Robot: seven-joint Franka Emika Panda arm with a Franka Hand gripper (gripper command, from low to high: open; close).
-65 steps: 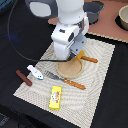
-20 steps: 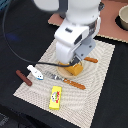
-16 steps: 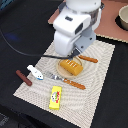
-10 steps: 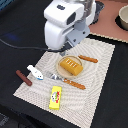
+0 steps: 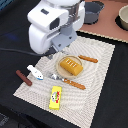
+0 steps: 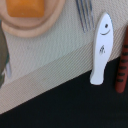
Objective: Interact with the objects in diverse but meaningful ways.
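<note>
Bread block (image 5: 70, 65) on plate (image 5: 80, 75), beside and below raised gripper.

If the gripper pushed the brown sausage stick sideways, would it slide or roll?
The sausage stick looks round and slim, so it would probably roll. It lies off the mat on smooth dark tabletop, so little would stop it. It appears rigid.

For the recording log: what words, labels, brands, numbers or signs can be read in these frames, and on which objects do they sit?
No readable text in either view.
White fish-shaped piece: small dark marks, a curved line and a scribble, not legible as words.
Yellow packet: faint print on its face, too blurred to read.
Bread block: only ridges, no lettering.
Robot arm housing: no label visible.
</note>
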